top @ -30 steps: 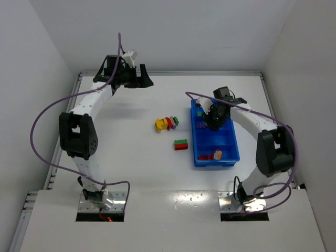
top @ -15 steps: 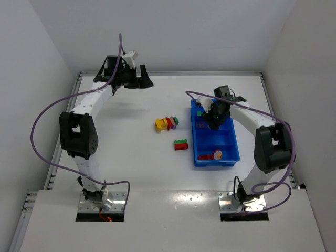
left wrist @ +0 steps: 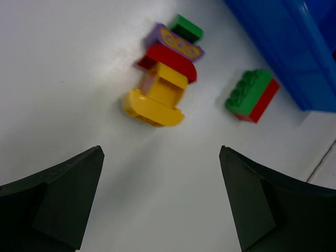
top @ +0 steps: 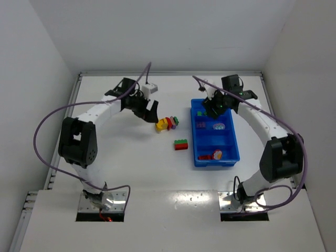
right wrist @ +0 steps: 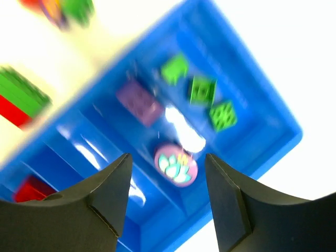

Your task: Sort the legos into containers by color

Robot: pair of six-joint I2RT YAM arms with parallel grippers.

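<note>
Legos (top: 163, 124) lie loose on the table (top: 131, 152): a yellow-red-purple cluster (left wrist: 157, 94) before my left pincer (left wrist: 160, 152), spread wide, a green-red brick (left wrist: 252, 94) beside the blue tray (top: 193, 137). My right pincer (right wrist: 167, 157) hangs released, empty, over the tray's far compartments.

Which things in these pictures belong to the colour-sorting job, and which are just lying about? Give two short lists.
Belongs to the job:
- blue tray
- cluster of yellow, red, purple and green legos
- green-and-red brick
- sorted legos inside the tray

Not part of it:
- white table
- metal base plates
</note>
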